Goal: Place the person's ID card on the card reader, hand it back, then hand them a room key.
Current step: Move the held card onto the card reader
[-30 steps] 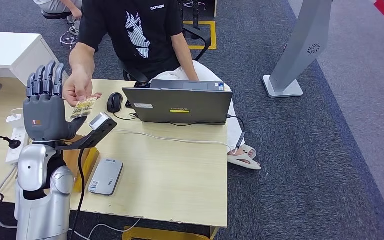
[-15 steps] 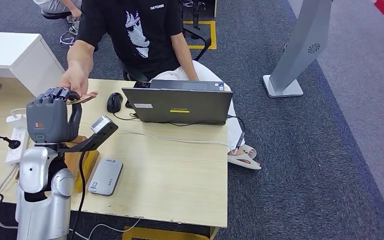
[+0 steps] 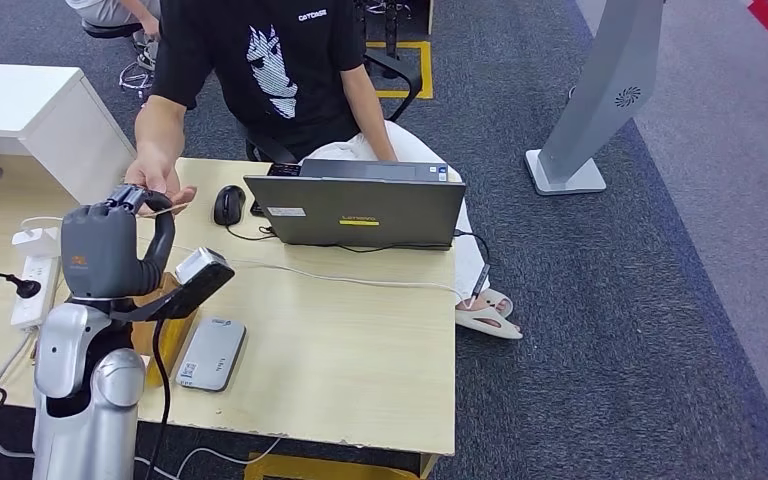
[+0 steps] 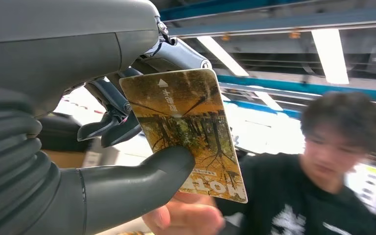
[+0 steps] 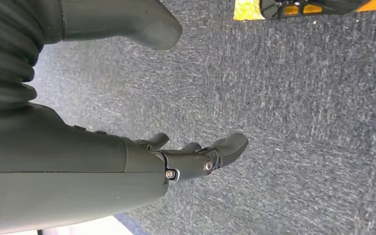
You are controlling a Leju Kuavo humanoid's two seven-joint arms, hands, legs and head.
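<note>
Between thumb and curled dark fingers point(image 4: 108, 128) of the left hand point(image 3: 110, 245): yellow-brown printed ID card point(image 4: 188, 132), tree picture on its face, pinched with the thumb pad on the printed side. Card stands raised over the far-left corner of the light wooden desk point(image 3: 360, 350), left of the black mouse point(image 3: 229, 205). Person's hand point(image 3: 155, 183) sits right at the card's far edge, touching or just beside it; cannot tell which from the head view. Wrist view shows their fingers under the card's lower corner.

Grey flat card reader point(image 3: 211, 352) lies on the desk near its front-left edge, just beside the left forearm, well apart from the card. Grey Lenovo laptop point(image 3: 355, 210) is at the desk's far-right corner, lid toward the robot, mouse just left of it. White power strip point(image 3: 30, 285) lies left of the left arm.

Right hand point(image 5: 196, 159) hangs over dark grey carpet point(image 5: 298, 122), fingers loosely apart, thumb clear of them, nothing held.

Person in a black printed T-shirt point(image 3: 270, 60) sits behind the desk's far edge.
</note>
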